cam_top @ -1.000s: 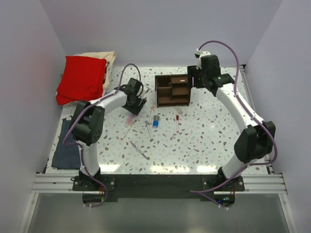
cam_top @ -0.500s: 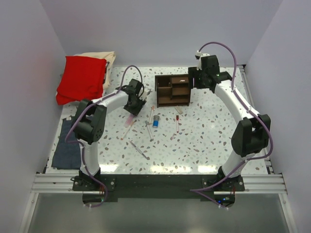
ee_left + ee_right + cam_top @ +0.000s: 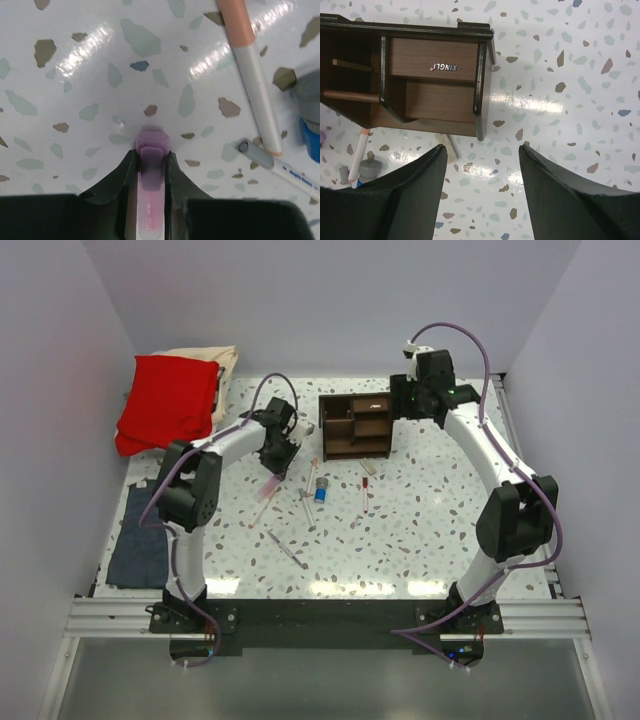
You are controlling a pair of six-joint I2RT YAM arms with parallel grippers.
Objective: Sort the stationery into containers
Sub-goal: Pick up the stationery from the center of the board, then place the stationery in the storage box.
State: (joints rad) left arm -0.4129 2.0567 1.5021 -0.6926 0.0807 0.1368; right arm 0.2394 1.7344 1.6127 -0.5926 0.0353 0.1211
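Observation:
My left gripper (image 3: pixel 275 462) (image 3: pixel 151 159) is down at the table, shut on a pink pen (image 3: pixel 151 172) whose cap end pokes out past the fingertips (image 3: pixel 268 485). Beside it lie a white pen with a peach cap (image 3: pixel 256 80), a silvery-grey pen (image 3: pixel 274 167) and a stubby blue-and-white cylinder (image 3: pixel 320 490) (image 3: pixel 309 125). The dark brown wooden organizer (image 3: pixel 355 425) (image 3: pixel 481 75) stands at the back centre. Just right of it hovers my right gripper (image 3: pixel 400 405) (image 3: pixel 482 150), open and holding nothing. A small pale block (image 3: pixel 445 148) lies by the organizer's front.
A red cloth (image 3: pixel 168 400) on a beige one sits at the back left corner. A folded blue-grey cloth (image 3: pixel 138 540) lies at the left edge. More pens lie near the centre (image 3: pixel 287 548) and right of it (image 3: pixel 366 495). Walls close in on three sides.
The left jaws have closed onto the pink pen. The right gripper has shifted slightly beside the organizer and stays open.

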